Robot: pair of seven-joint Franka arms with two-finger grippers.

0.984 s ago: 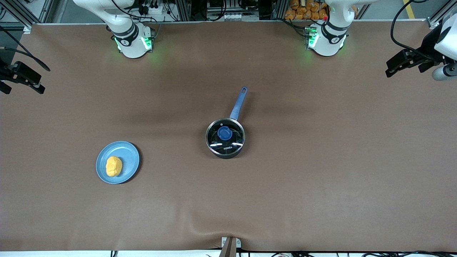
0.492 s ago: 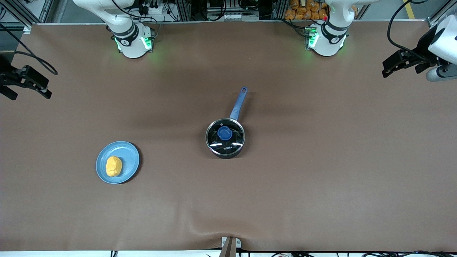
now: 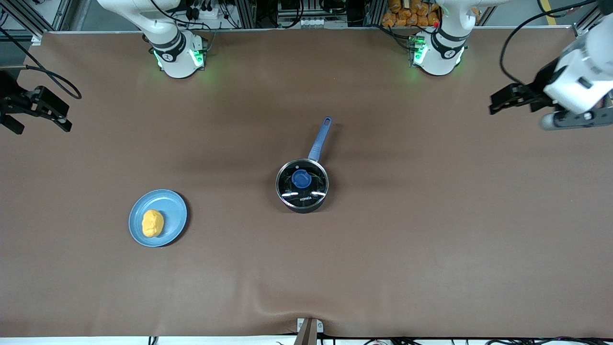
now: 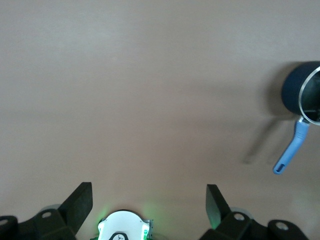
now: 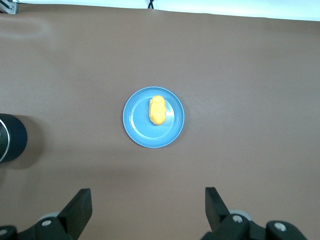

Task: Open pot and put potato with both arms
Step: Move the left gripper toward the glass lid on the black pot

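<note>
The black pot (image 3: 302, 197) stands mid-table with its glass lid (image 3: 313, 189) on, blue knob (image 3: 301, 178) on top, and its blue handle (image 3: 320, 139) pointing toward the robots' bases. The yellow-orange potato (image 3: 153, 223) lies on a light-blue plate (image 3: 173, 211) toward the right arm's end, nearer the front camera than the pot. My left gripper (image 3: 507, 101) is open and empty, up over the table's left-arm end (image 4: 148, 192). My right gripper (image 3: 42, 120) is open and empty, over the right-arm end (image 5: 148, 195). The right wrist view shows the potato (image 5: 157, 110), the plate (image 5: 140, 127) and the pot's edge (image 5: 11, 137). The left wrist view shows the pot (image 4: 295, 92).
Both green-lit arm bases (image 3: 179, 55) (image 3: 437, 52) stand at the table's edge farthest from the front camera. A small bracket (image 3: 309, 328) sits at the edge nearest that camera. The brown table cover (image 3: 431, 239) is bare around the pot and plate.
My left gripper has moved in from the table's end toward the pot. My right gripper has shifted slightly inward. The pot, lid, plate and potato have not moved.
</note>
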